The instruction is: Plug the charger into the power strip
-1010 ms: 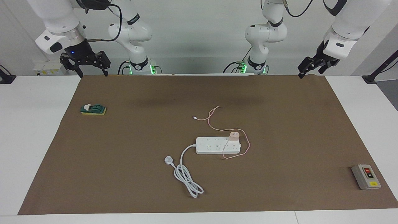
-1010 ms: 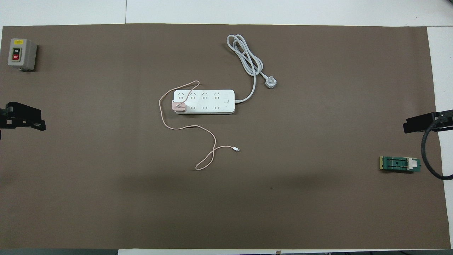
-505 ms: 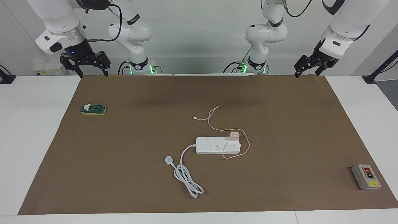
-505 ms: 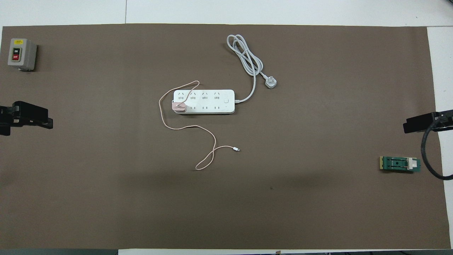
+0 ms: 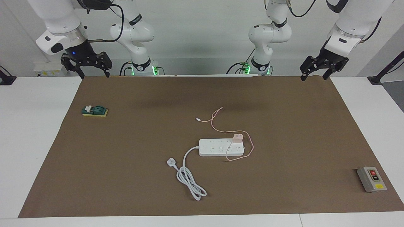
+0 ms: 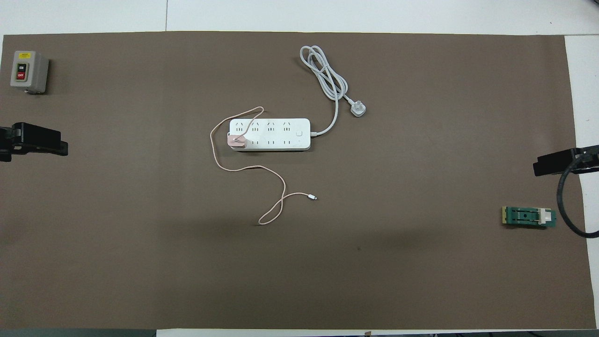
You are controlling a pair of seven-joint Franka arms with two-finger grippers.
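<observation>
Both grippers hang spread and empty, the left gripper (image 5: 315,75) and right gripper (image 5: 92,74) up at the mat's left and right edges, well apart from the work. The charger (image 5: 237,138) sits on the power strip (image 5: 221,147) at mid-mat, apparently plugged in, which would explain the idle arms.

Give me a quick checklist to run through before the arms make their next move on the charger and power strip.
1. Charger standing on the power strip, at its end toward the left arm: ok.
2. Prongs fully seated: cannot tell.
3. Left gripper open, holding nothing, raised over the mat's left edge: ok.
4. Right gripper open, holding nothing, raised: ok.
5. Pink cable off the sockets: not ok, it crosses the strip's top.
6. White plug lying loose on the mat: ok.
</observation>
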